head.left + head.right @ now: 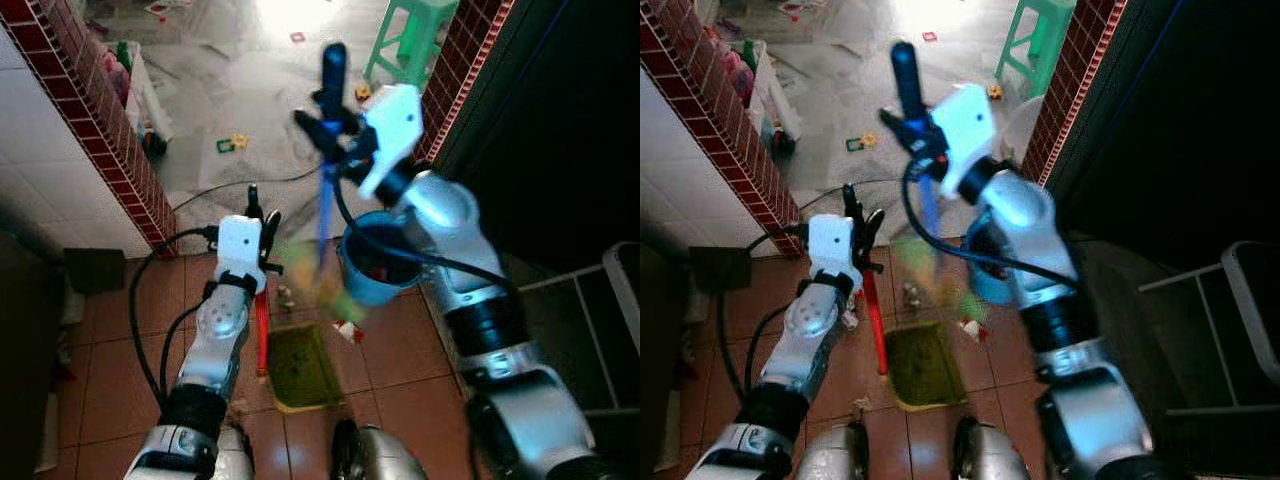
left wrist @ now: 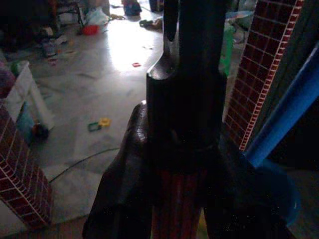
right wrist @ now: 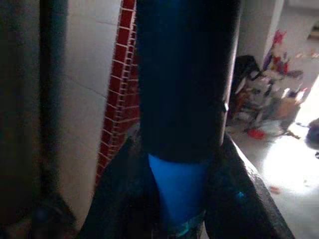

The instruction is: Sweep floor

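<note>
Blue broom (image 1: 323,200) held upright over the brown tiled floor (image 1: 400,350), dark grip at the top, thin blue stick running down to blurred yellow-green bristles just above the dustpan. Likely light and stiff along the stick, soft and springy at the bristles; smooth pole, so prone to twisting in a loose hold. Best taken just below the padded dark grip, as now.

Dustpan (image 1: 300,368) flat on the tiles, olive-green tray, red handle (image 1: 262,335) rising from its left side. Probably light plastic, easy to skid if nudged; steadied from the handle top.

Right gripper (image 1: 325,125) clenched round the broom's blue stick just below the dark grip, fingers wrapped on both sides of it in the right wrist view (image 3: 184,199). Left gripper (image 1: 258,215) clamped on the top of the red handle, fingers pressed to it in the left wrist view.

Blue bucket (image 1: 380,265) close beside the right forearm, near the bristles. Small scraps (image 1: 345,328) on the tiles just beside the dustpan. Beyond the brick-edged doorway, a grey floor with scattered toys (image 1: 232,143) and a green stool (image 1: 410,35).
</note>
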